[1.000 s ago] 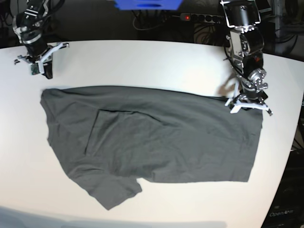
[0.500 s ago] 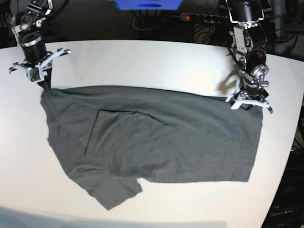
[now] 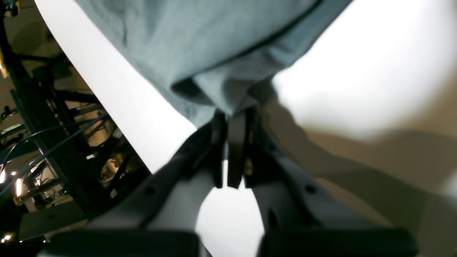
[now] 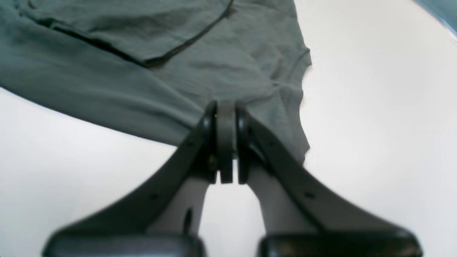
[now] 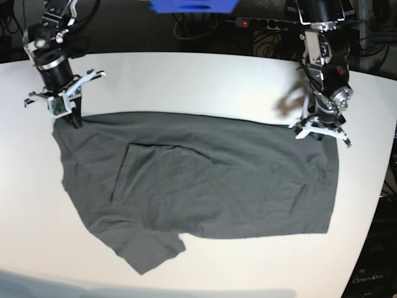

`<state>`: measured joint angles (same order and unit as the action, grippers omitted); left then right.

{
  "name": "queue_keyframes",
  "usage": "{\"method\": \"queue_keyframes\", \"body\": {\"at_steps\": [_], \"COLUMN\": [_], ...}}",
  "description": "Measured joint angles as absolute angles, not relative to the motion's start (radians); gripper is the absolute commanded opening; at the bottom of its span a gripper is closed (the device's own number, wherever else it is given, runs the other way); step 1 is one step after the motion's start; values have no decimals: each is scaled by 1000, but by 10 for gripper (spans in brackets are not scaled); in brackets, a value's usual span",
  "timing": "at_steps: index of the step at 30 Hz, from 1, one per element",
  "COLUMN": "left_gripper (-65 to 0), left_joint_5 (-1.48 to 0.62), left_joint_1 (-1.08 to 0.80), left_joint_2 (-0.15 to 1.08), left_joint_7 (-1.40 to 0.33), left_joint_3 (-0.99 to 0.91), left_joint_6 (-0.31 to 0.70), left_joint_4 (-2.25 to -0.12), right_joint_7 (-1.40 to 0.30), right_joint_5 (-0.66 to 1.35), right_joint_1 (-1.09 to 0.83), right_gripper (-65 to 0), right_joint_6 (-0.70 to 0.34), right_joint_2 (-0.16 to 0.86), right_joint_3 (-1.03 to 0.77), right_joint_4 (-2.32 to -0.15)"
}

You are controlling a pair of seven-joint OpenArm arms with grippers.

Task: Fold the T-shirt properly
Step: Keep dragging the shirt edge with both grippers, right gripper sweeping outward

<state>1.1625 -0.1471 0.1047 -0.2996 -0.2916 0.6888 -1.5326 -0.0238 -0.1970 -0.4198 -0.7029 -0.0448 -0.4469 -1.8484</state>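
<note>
T-shirt (image 5: 198, 186): we found it spread flat, centre of the table (image 5: 198, 81).
Left gripper (image 5: 319, 130): we saw it pinching the shirt's upper-right corner.
Right gripper (image 5: 73, 118): we saw it shut and empty above the upper-left corner.

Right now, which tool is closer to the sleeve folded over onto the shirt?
Right. The right tool sits at the T-shirt's corner nearest the folded-in sleeve; the left tool pinches the opposite corner, across the whole shirt.
</note>
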Motion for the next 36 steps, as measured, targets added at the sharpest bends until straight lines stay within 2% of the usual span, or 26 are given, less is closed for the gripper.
{"method": "queue_keyframes", "body": {"at_steps": [18,28,36], "left_gripper": [-626,-626,-626], "left_joint_5": [1147,1147,1144], "left_joint_1": [-159,-158,-147], "left_joint_2": [186,206,205], "left_joint_7": [-294,-295,-295], "left_joint_3": [-287,-288,-284], "left_joint_6": [704,709,711], "left_joint_4": [-1533,-1533,-1528], "right_joint_7": [-310,-359,-323], "right_joint_5": [-182,-191,-168], "right_joint_1": [-223,-119,-59], "right_gripper": [-646,-646,-646], "right_joint_6": [-703,-703,-701], "right_joint_2": [-45,-28,-3], "right_joint_3": [-399,-385,-428], "right_joint_4": [-1832,-1574,-1408]}}
